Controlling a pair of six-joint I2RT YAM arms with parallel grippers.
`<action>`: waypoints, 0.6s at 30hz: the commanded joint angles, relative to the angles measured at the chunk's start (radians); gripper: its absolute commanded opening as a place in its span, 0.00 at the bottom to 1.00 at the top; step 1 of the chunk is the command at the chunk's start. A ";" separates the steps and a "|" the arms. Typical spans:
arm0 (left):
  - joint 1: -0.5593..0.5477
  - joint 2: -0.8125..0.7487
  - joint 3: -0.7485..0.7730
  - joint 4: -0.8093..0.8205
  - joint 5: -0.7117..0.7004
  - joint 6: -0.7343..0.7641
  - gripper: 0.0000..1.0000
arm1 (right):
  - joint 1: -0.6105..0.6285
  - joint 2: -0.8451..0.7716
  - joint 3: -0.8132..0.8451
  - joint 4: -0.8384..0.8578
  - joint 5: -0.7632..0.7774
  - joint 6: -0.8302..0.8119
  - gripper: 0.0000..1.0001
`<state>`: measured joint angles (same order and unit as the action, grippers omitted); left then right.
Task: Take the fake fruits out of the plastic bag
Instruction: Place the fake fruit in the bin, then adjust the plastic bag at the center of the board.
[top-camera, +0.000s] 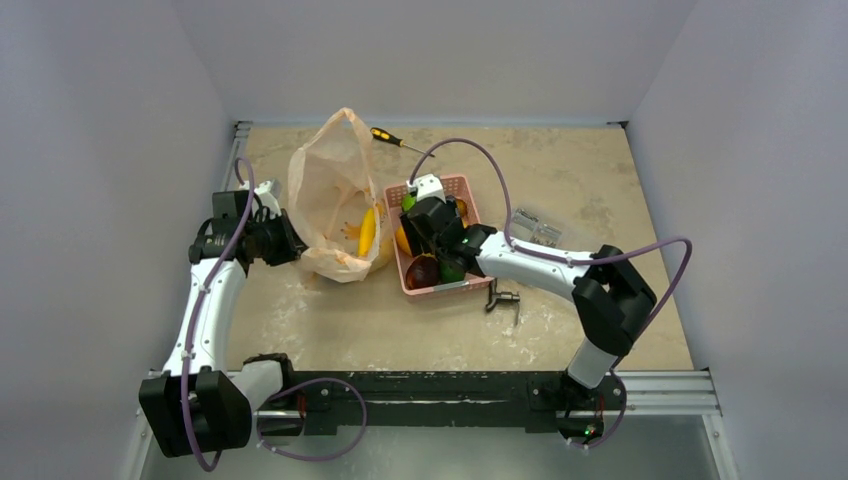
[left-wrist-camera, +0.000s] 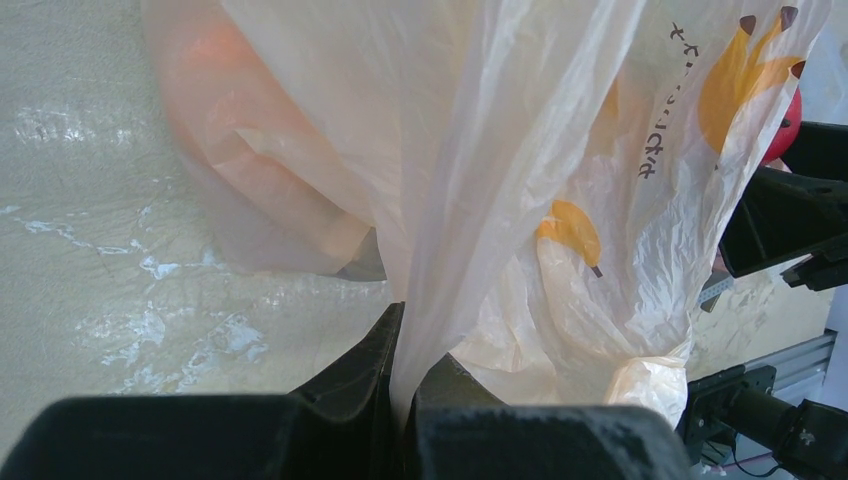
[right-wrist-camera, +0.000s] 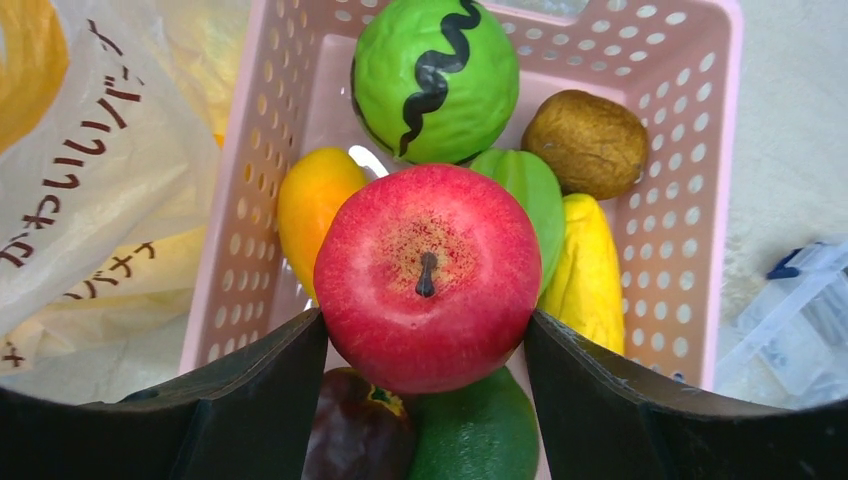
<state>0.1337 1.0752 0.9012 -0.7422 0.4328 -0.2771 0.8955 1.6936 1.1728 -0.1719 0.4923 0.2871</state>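
The plastic bag stands at the left of the table with a yellow banana showing inside. My left gripper is shut on a fold of the bag, pinching the film between its fingertips. An orange blur shows through the film. My right gripper is opening around the red apple over the pink basket. Below the apple lie a dark purple-brown fruit and a green one. In the top view the right gripper hides the apple.
The basket also holds a round green fruit with a black squiggle, a brown kiwi, a flat green fruit, a yellow oblong one and an orange one. A screwdriver, a clear packet and a small metal part lie nearby.
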 joint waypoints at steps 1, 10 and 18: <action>-0.007 -0.016 -0.002 0.014 0.017 0.002 0.00 | 0.001 -0.023 0.056 -0.040 0.067 -0.017 0.72; -0.005 -0.008 0.030 0.021 0.061 -0.040 0.00 | 0.044 -0.062 0.162 -0.046 -0.014 -0.055 0.79; -0.006 0.092 0.314 -0.011 0.076 -0.109 0.00 | 0.051 -0.070 0.215 0.006 -0.136 -0.047 0.77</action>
<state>0.1337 1.1057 1.0183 -0.7689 0.4694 -0.3382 0.9489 1.6752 1.3445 -0.2134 0.4202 0.2420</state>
